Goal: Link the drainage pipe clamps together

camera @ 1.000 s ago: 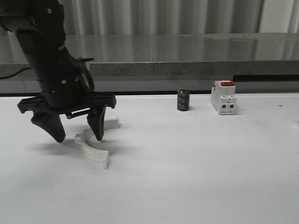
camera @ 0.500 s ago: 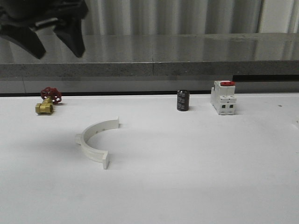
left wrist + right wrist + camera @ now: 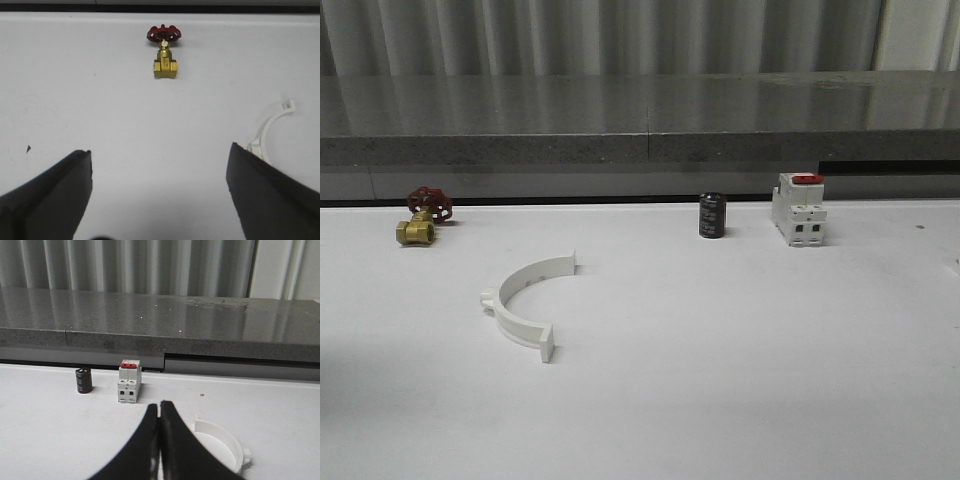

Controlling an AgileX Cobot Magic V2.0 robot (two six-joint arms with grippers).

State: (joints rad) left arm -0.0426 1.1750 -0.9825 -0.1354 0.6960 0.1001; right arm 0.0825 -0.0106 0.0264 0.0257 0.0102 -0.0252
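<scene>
Left gripper [image 3: 159, 200] hung spread wide, right gripper [image 3: 160, 440] pinched empty; clamp [image 3: 525, 300] and clamp [image 3: 220, 442] lay well apart, so mating tabs risked misalignment

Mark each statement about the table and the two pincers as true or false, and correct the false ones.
1. The left pincer is open, with nothing between its fingers. True.
2. The right pincer is wide open. False: its fingers are shut together.
3. A half-ring clamp lies alone on the white table. True.
4. The brass valve touches that clamp. False: it stands apart, farther back on the left.
5. The black cylinder stands to the right of the white switch. False: it stands to its left.
</scene>
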